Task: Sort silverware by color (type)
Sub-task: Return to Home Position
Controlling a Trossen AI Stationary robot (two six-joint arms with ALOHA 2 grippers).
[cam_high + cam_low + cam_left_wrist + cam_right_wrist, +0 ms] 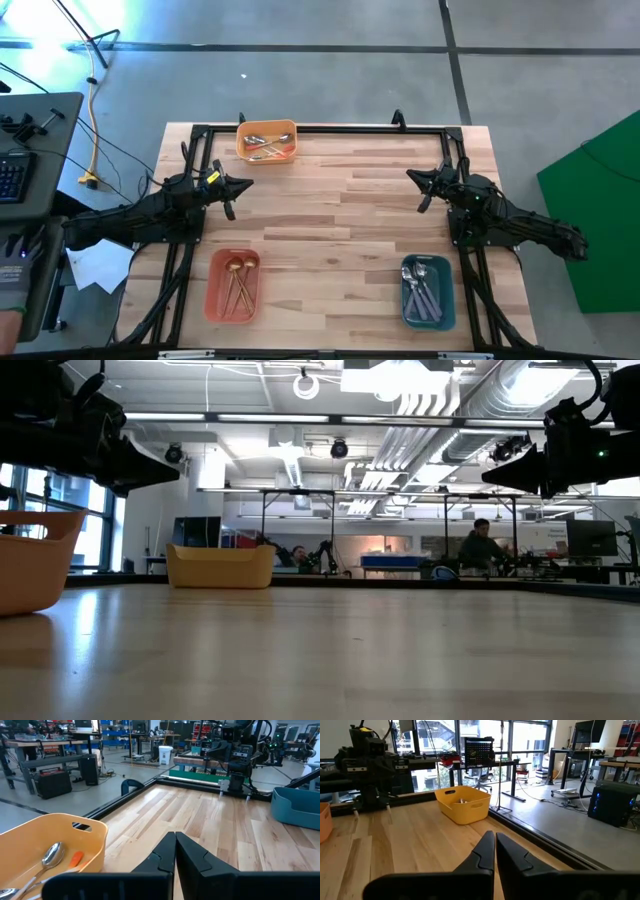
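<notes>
1. we see the left gripper [242, 184] over the left side of the table [350, 230]. its jaws are pressed together and hold nothing.
2. the right gripper [411, 176] hangs over the right side, its jaws likewise closed and empty. it faces the left jaws, well apart from them.
3. the yellow bin [266, 128] sits near the left jaws, off to their side at the table's far edge. the orange-handled spoons [268, 148] lie inside it.
4. the orange bin [214, 290] sits on the other side of the left jaws, by the near edge. the gold spoons [238, 282] lie in it.
5. the teal bin [408, 300] sits beside and behind the right jaws, by the near edge. it holds the blue-purple spoons [426, 292].
6. we find no spoon on the wood between the two pairs of jaws.
</notes>
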